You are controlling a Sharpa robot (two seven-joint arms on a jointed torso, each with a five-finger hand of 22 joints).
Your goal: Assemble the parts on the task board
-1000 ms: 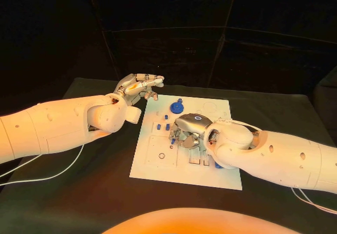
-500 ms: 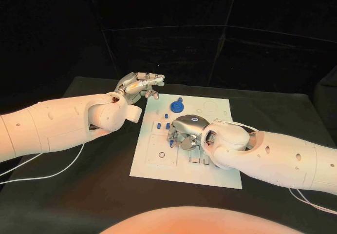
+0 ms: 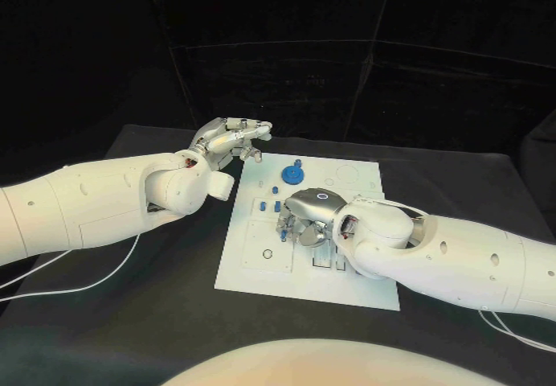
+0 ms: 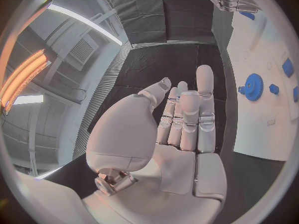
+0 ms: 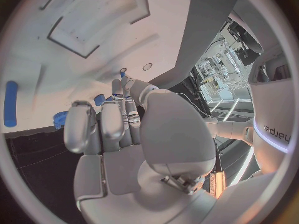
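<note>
Parts and task board (image 3: 261,265) first, as the head view has them: one white board lies in the middle of the black table (image 3: 139,322), and on it sit one blue gear (image 3: 292,175) near the far edge and a few small blue pieces, of which I can count three (image 3: 275,191) just behind the right hand (image 3: 311,213); more may be hidden under that hand. A small blue peg (image 3: 284,234) stands at the fingertips of the right hand, which is bent down over the board's middle; whether the fingers pinch it or only touch it cannot be told. The left hand (image 3: 232,138) hangs above the table beyond the board's far left corner, fingers loosely curled, with nothing in them. Two white cables run across the table on the left.

Against the earlier frames, the right hand has crept slightly toward the board's left side, while the left hand stays where it was.

Left wrist view: the left hand (image 4: 181,129) shows its fingers partly curled and close together, empty; the gear (image 4: 253,87) and a few small blue pieces (image 4: 274,89) lie on the board (image 4: 261,129).

Right wrist view: the right hand (image 5: 124,134) curls down onto the board (image 5: 93,35), its fingertips at a small blue peg (image 5: 122,74); one blue bar (image 5: 10,103) lies apart, and the gear (image 5: 60,118) sits at the board's edge.
</note>
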